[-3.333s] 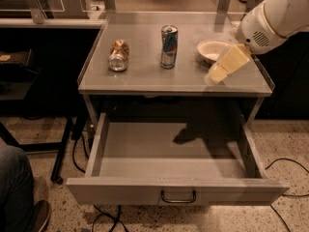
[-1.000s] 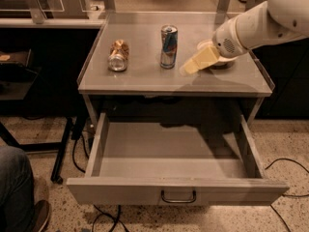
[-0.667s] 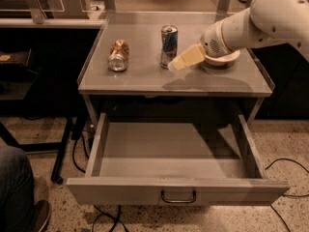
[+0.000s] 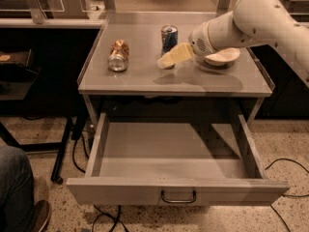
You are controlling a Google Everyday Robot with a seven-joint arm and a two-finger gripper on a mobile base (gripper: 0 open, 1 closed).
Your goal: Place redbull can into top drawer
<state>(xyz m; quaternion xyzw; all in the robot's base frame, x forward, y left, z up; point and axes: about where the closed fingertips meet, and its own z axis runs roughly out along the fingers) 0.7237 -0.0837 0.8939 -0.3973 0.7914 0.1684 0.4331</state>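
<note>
Dim, warm indoor light, falling from above. The pale arm (image 4: 260, 18) is the brightest thing in view. The gripper (image 4: 165, 62) hangs low over the table top (image 4: 130, 79), just beside the redbull can (image 4: 169, 33), and casts a broad soft shadow underneath. The top drawer (image 4: 169, 153) has a diagonal shadow across its right side, with a dark band at the back. Under the left bench it is near black.

Single cam, high in front of the table (image 4: 135, 79), angled down, mid range; its top and the open drawer (image 4: 174, 190) fill the frame; gripper (image 4: 167, 60) at upper centre, just beside the can (image 4: 169, 33).
</note>
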